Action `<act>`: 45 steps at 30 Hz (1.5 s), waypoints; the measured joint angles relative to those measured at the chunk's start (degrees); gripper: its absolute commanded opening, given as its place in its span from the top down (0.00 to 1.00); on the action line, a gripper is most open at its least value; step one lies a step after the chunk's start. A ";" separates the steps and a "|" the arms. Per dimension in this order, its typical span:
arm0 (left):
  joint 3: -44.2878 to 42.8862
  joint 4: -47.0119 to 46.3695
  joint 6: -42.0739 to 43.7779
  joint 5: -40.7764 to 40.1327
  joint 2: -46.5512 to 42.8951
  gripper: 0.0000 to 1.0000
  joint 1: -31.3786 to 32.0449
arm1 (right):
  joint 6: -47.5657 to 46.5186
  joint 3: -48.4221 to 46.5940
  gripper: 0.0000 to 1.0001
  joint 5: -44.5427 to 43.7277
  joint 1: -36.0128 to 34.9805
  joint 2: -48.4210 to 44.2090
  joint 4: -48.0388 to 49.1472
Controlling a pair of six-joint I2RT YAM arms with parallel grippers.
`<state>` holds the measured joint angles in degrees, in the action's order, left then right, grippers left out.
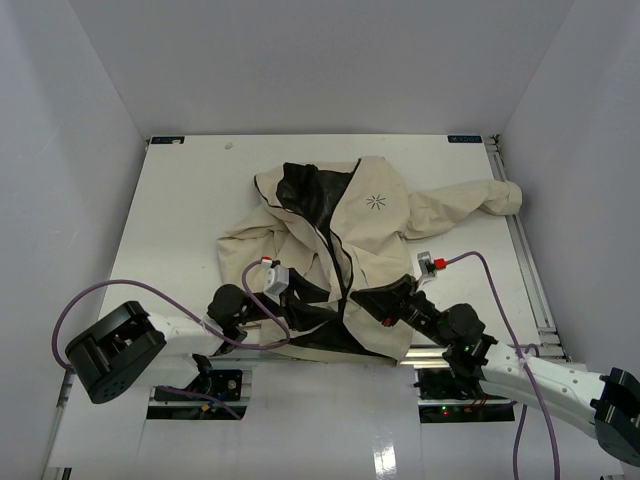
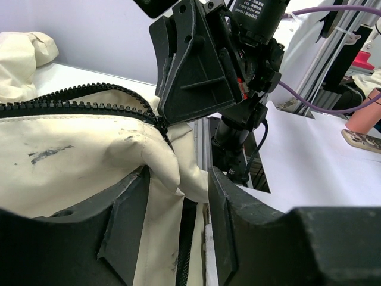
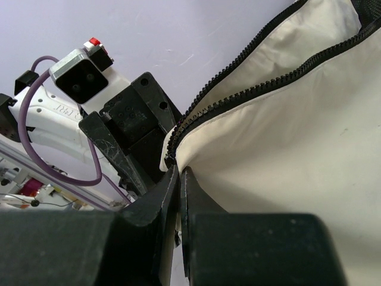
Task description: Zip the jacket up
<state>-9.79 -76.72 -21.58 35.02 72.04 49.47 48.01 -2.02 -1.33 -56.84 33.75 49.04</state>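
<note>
The cream jacket (image 1: 380, 240) lies spread on the white table (image 1: 180, 220), black lining showing at the collar and a starburst logo (image 1: 377, 202) on the chest. Its dark zipper (image 1: 335, 250) is undone along most of the front. My right gripper (image 1: 365, 300) is shut on the jacket's bottom hem right at the zipper's lower end (image 3: 172, 152); it also shows in its own wrist view (image 3: 180, 173). My left gripper (image 1: 298, 297) is at the hem just left of it. In the left wrist view (image 2: 178, 179) its jaws stand apart around a fold of cream fabric (image 2: 169, 164).
A metal rail (image 1: 530, 270) runs along the table's right edge. Grey walls close in the table on three sides. Both arm bases (image 1: 215, 385) stand at the near edge, and purple cables (image 1: 90, 300) loop beside them.
</note>
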 measured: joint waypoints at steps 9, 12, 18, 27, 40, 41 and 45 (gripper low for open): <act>0.88 0.01 -0.33 -0.13 -1.06 0.39 0.00 | -1.03 0.00 0.92 0.29 0.00 0.13 -0.99; 0.88 0.02 -0.33 -0.20 -1.06 0.38 0.00 | -1.23 0.00 0.92 1.09 0.00 0.98 -0.92; 0.88 0.03 -0.68 -0.40 -1.06 0.36 0.00 | -1.72 0.00 0.92 2.67 0.09 2.98 -0.58; 0.58 0.02 -1.34 -0.06 -0.14 0.63 0.00 | -2.00 0.00 0.92 3.29 0.13 3.33 0.06; -0.47 0.21 -0.10 3.10 1.73 1.00 0.00 | -3.68 0.00 0.92 4.06 0.15 -0.64 -4.20; -0.47 0.21 0.01 3.19 1.74 1.00 0.00 | -3.79 0.00 0.92 4.11 0.15 -1.16 -4.76; -0.71 0.30 0.67 3.56 1.69 1.00 0.00 | -4.91 0.00 0.92 4.09 0.15 -3.34 -6.96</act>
<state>-10.50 -76.42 -20.90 38.58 73.74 49.47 43.11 -2.02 2.77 -56.69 30.42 42.08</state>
